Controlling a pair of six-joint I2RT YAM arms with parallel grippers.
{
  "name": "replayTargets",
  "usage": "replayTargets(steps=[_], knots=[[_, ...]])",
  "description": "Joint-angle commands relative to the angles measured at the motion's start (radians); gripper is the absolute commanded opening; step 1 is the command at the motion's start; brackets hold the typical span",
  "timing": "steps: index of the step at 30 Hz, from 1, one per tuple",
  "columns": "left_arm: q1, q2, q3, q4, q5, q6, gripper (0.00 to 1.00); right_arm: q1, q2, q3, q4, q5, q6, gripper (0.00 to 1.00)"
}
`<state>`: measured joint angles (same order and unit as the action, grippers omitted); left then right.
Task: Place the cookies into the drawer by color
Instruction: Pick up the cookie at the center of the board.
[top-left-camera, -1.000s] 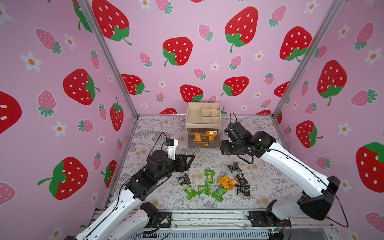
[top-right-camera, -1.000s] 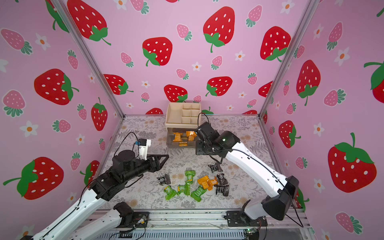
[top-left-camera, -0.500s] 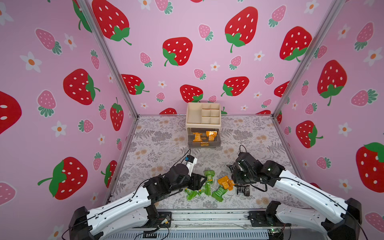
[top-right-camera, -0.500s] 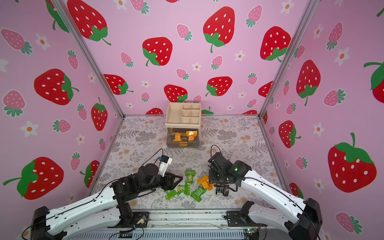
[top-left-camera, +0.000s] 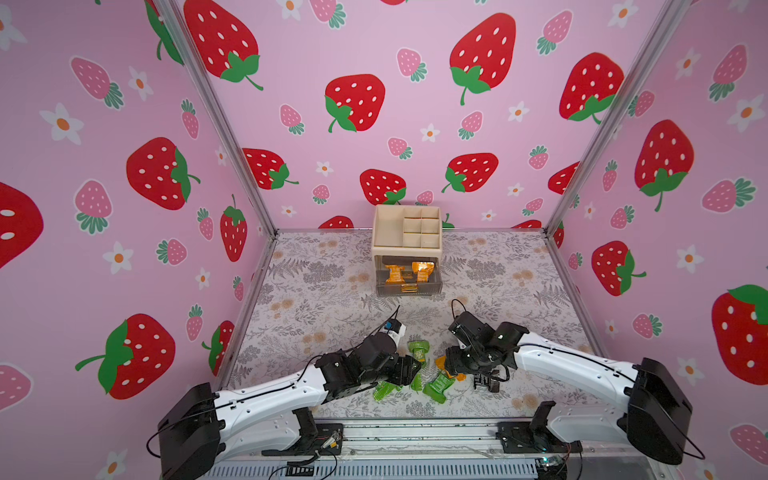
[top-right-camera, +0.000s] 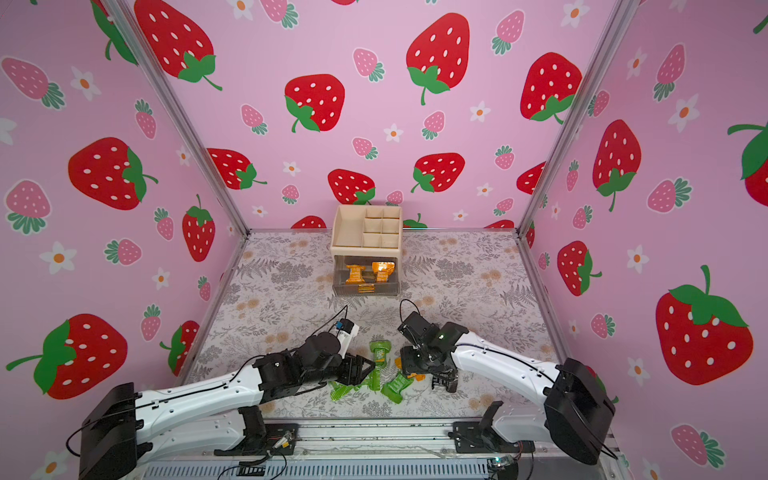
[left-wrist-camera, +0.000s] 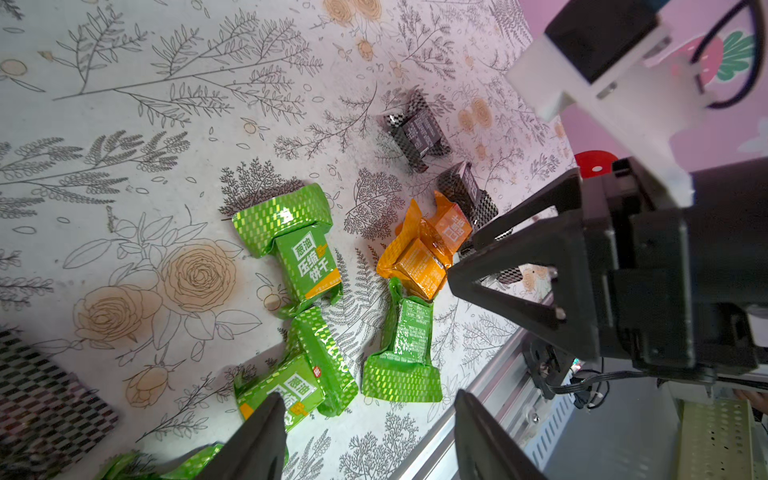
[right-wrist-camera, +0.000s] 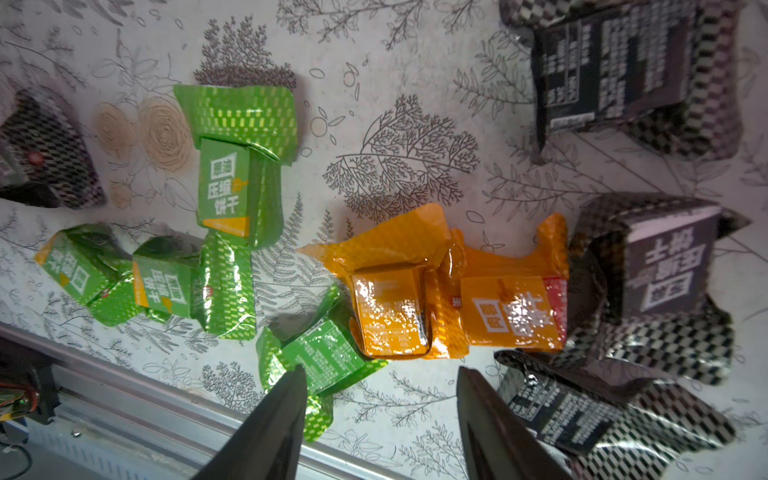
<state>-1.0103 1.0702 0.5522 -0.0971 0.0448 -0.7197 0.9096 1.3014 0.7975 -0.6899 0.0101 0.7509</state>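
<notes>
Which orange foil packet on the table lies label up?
The orange foil packet beside the black checkered packet; its twin by the green foil packet shows only fine print.

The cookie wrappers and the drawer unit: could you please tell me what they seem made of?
Cookie wrappers: probably thin metallised film, glossy; glare, creases, crimped ends. Drawer unit: likely plastic, matte beige body; its drawer smoky translucent, orange cookies showing through.
</notes>
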Motion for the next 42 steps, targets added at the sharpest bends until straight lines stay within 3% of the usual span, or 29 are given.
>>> replayTargets(steps=[1, 13, 23, 33, 42], knots=[[-0.004, -0.005, 0.031, 0.023, -0.030, 0.006, 0.68, 0.003, 0.035, 0.015, 0.025, -0.002, -0.023, 0.62], [-0.003, -0.004, 0.012, 0.065, 0.029, 0.002, 0.68, -0.005, 0.145, 0.018, 0.066, -0.026, -0.033, 0.58], [-0.004, -0.029, -0.007, 0.048, -0.021, 0.000, 0.68, -0.005, 0.209, 0.035, 0.062, -0.011, -0.039, 0.48], [-0.003, -0.072, -0.026, 0.017, -0.069, 0.003, 0.68, -0.005, 0.284, 0.063, 0.042, 0.045, -0.041, 0.49], [0.002, -0.087, -0.019, -0.015, -0.107, 0.013, 0.68, -0.005, 0.215, 0.089, 0.017, 0.064, -0.039, 0.39]])
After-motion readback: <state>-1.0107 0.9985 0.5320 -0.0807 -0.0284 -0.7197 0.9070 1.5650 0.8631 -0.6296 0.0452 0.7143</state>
